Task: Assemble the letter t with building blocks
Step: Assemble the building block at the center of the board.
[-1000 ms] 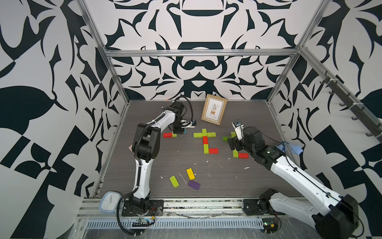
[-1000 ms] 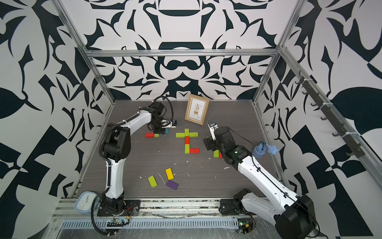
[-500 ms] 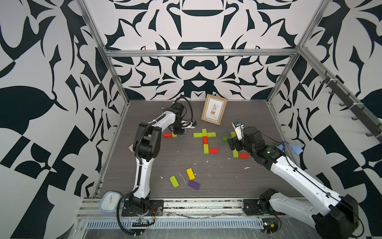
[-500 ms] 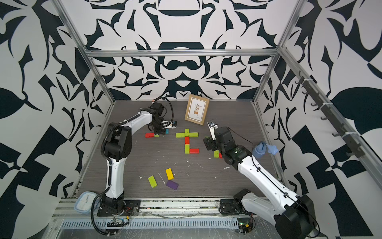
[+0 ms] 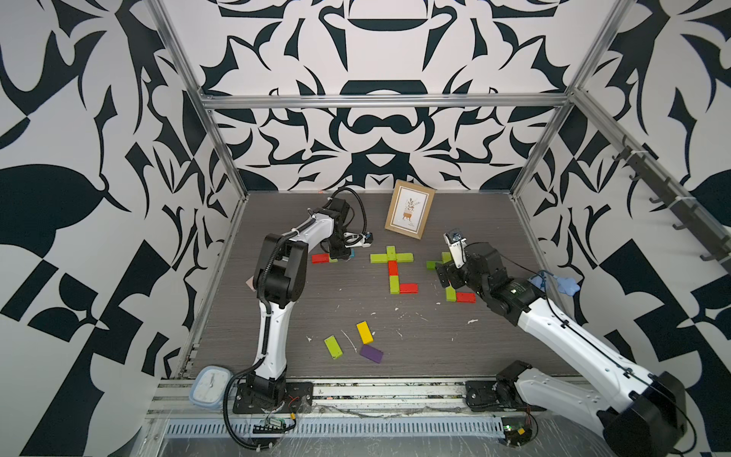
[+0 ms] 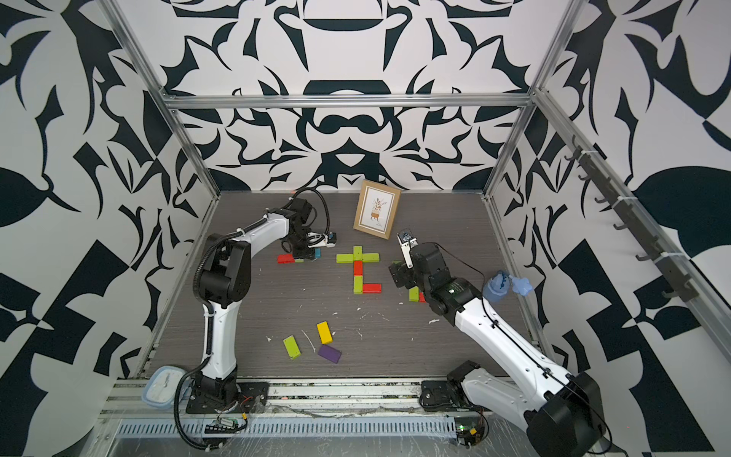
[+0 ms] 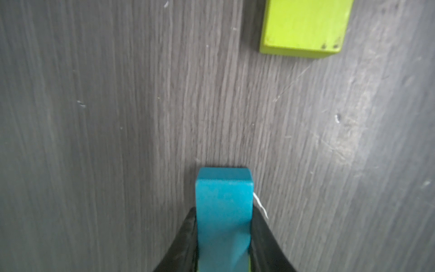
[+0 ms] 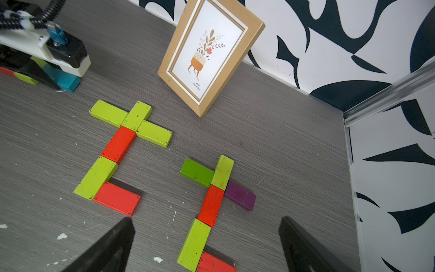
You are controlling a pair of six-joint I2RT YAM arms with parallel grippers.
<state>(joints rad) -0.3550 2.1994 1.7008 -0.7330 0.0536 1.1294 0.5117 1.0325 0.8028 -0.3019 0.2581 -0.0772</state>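
Observation:
My left gripper (image 7: 223, 217) is shut on a blue block (image 7: 223, 200) lying flat on the table at the back left. A red block (image 5: 320, 258) and a lime block (image 5: 333, 260) lie just beside it; the lime block (image 7: 303, 26) ahead in the left wrist view belongs to the middle figure. A t-shaped figure of lime and red blocks (image 5: 391, 259) lies mid-table. A second block figure (image 8: 222, 172) of lime, green, red and purple lies to its right. My right gripper (image 8: 206, 225) hovers open over that second figure, holding nothing.
A wooden picture frame (image 5: 409, 209) leans at the back. Near the front lie a loose lime block (image 5: 333, 347), a yellow block (image 5: 364, 332) and a purple block (image 5: 371, 353). A blue object (image 5: 561, 284) sits at the right edge, a lidded container (image 5: 209, 389) at the front left.

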